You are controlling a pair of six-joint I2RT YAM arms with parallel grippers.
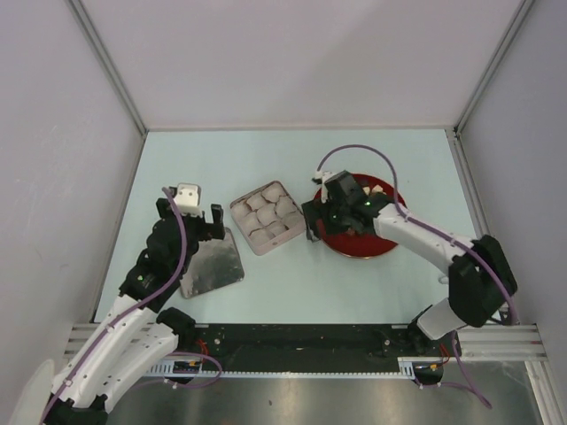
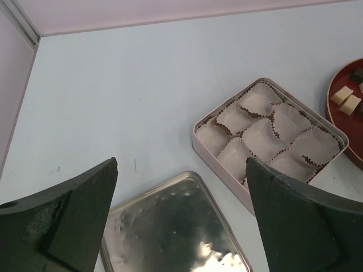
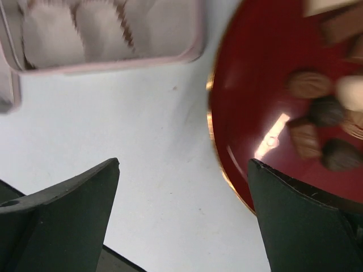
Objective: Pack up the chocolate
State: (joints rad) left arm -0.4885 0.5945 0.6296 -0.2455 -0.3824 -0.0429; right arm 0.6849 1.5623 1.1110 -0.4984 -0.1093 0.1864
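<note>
The tabletop (image 1: pixel 292 283) is walled on three sides, with bare room left between things. The red plate (image 3: pixel 255 85), right of the square tin (image 2: pixel 221 175), carries the chocolate (image 3: pixel 309 84), seen just right of the right end effector (image 3: pixel 184 164), which is spread wide at the plate's left rim. The lid (image 2: pixel 170 226) lies below the left end effector (image 2: pixel 181 161), likewise spread. The tin is filled with white paper cups (image 2: pixel 258 136).

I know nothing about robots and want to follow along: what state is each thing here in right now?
square tin: open, uncovered.
paper cups: sitting in the tin, those that show are empty.
lid: off, lying flat on the table beside the tin.
red plate: loaded with chocolate.
chocolate: all on the plate, none packed.
left gripper: open, holding nothing.
right gripper: open, holding nothing.
</note>
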